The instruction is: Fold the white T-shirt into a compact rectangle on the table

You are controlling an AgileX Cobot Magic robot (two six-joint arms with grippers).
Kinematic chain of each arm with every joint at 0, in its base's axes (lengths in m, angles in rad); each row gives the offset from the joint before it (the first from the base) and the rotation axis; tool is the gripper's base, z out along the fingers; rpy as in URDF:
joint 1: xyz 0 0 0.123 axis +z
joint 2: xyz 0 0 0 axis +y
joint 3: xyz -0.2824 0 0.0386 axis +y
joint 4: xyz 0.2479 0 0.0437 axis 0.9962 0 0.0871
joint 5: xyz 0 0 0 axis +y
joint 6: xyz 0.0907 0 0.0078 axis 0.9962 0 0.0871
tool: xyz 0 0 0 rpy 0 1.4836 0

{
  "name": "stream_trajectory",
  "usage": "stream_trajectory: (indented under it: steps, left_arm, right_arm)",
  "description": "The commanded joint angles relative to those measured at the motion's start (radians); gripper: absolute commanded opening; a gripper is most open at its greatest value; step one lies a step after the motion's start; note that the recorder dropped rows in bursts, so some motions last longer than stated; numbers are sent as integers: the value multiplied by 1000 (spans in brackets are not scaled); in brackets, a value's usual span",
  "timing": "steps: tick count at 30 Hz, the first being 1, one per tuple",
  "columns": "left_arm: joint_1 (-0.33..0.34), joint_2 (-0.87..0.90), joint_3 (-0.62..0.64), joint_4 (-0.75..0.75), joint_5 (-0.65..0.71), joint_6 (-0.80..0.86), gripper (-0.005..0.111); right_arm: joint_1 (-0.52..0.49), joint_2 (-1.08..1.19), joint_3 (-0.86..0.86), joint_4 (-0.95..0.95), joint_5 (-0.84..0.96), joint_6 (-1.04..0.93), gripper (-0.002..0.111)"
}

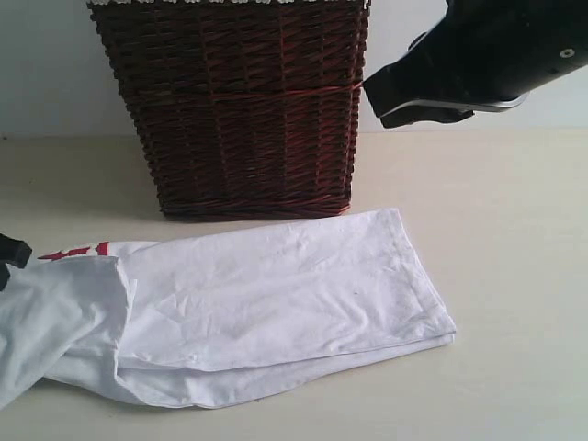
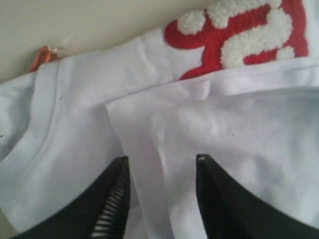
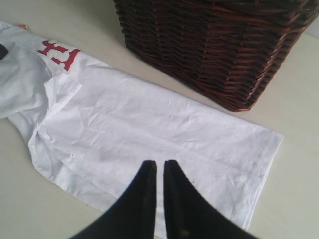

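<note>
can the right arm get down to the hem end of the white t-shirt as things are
Probably yes: the right tool hangs shut above the white T-shirt, whose hem end lies flat and uncovered; the basket stands behind, not over it.

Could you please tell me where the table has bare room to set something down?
Free: the pale cream table right of the white cotton T-shirt, and the patch left of the dark brown wicker basket. Crowded: the thin strip between basket and shirt, and where the left hand hovers over cloth.
</note>
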Motion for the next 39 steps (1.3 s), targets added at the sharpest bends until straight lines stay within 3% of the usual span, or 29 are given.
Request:
stream_trajectory:
  steps: [1, 8, 13, 16, 20, 22, 26, 32, 39]
  left_arm:
    - [5, 86, 6, -14, -116, 36, 43]
    - [5, 155, -40, -14, -179, 36, 43]
    - [5, 159, -83, -179, -114, 192, 43]
    - [5, 148, -132, -440, -31, 432, 43]
    - [-5, 117, -157, -781, 174, 934, 43]
    - [-24, 117, -155, -785, 225, 1071, 43]
    - [-58, 117, -139, -708, 196, 1241, 43]
    - [-59, 123, -130, -657, 207, 1558, 43]
    - [-59, 174, -130, -669, 82, 1791, 43]
  right_arm:
    - [-5, 0, -8, 7, -10, -8, 8]
    - [-5, 0, -8, 16, -10, -8, 8]
    - [-5, 0, -8, 16, -12, -8, 8]
    - [-5, 0, -8, 16, -12, -8, 8]
    - [-5, 0, -8, 16, -12, -8, 8]
    - [-5, 0, -8, 16, -12, -8, 8]
    - [-5, 0, -8, 16, -12, -8, 8]
    - [-5, 0, -8, 18, -17, -10, 8]
    - [-5, 0, -8, 18, -21, -10, 8]
